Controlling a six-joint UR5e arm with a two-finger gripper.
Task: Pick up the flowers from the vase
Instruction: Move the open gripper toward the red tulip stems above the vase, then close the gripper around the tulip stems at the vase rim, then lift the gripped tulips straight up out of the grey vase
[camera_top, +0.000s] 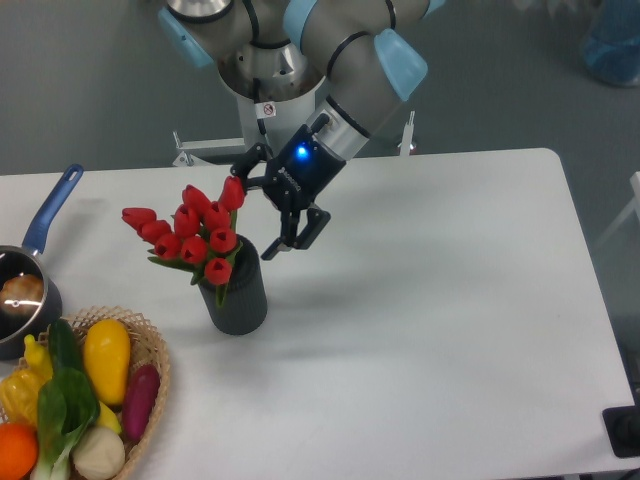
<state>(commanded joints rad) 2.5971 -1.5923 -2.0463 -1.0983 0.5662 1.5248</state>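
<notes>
The flowers (195, 235), red tulip buds with green leaves, stand in the vase (240, 300), a dark grey ribbed cylinder on the white table (430, 300), left of centre. The bunch leans to the upper left and its stems' lower ends are hidden inside the vase. My gripper (260, 212) hangs just right of the bunch, above the vase's rim, tilted down to the left. Its jaws are open: one finger reaches near the topmost bud, the other points down towards the vase's right rim. It holds nothing.
A saucepan (18, 300) with a blue handle (55, 205) sits at the left edge. A wicker basket (155, 360) of colourful vegetables stands at the front left, close to the vase. The arm's base (262, 90) is mounted behind the table.
</notes>
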